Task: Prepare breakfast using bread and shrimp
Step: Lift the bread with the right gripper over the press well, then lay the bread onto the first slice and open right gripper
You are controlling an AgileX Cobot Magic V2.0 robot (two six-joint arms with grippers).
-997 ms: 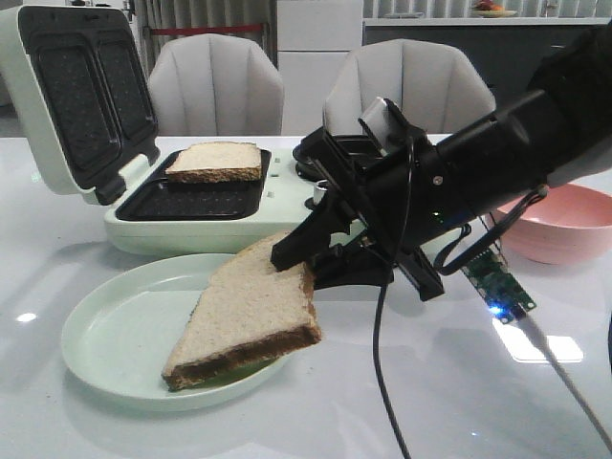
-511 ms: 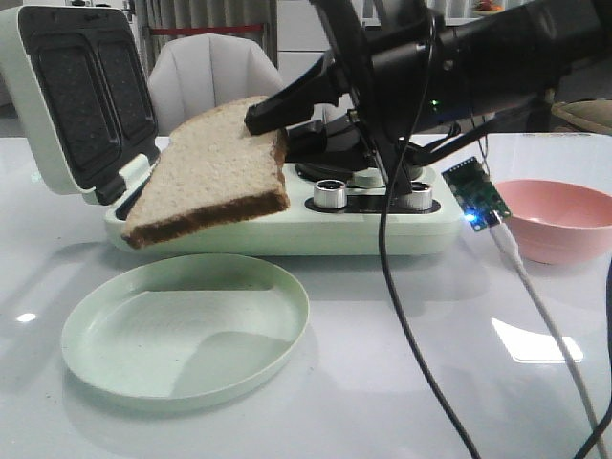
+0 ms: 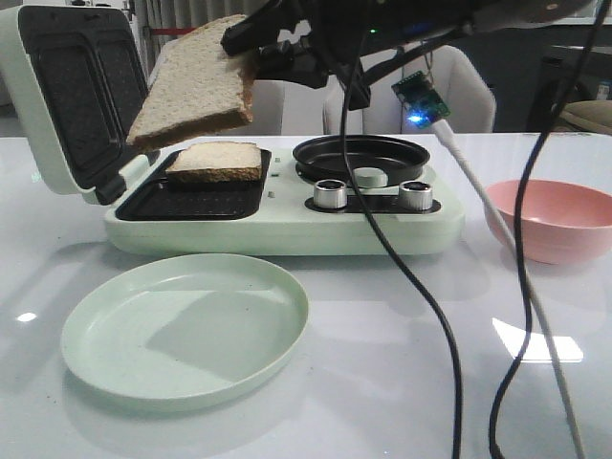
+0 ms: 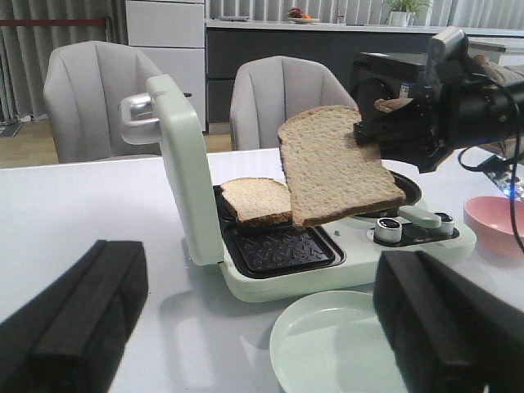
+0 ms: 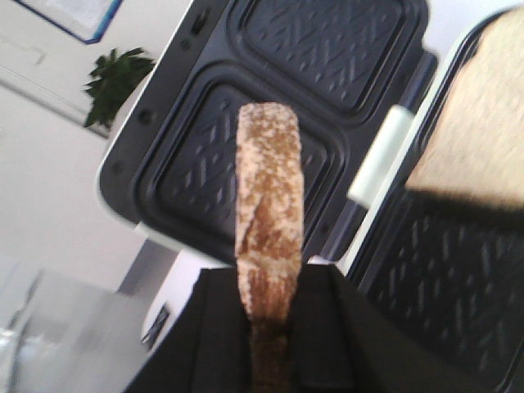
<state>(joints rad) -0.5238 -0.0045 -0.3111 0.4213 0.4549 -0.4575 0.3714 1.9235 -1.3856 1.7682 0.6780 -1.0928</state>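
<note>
The right gripper (image 3: 251, 36) clamps a bread slice (image 3: 196, 86) that hangs in open air above the maker's (image 3: 287, 215) left tray. Straight below it, a second slice (image 3: 216, 161) fills the tray's far half; the near half (image 3: 191, 201) lies bare. Just beyond the held slice the raised lid (image 3: 72, 96) stands as a wall. Under the arm sit the round pan (image 3: 359, 155) and knobs (image 3: 330, 193). Cables (image 3: 421, 287) hang beneath the arm, across the table in front of the maker.

Glossy white table (image 3: 402, 382), matt green plate (image 3: 182, 335), rough-crumbed bread (image 3: 196, 86).
</note>
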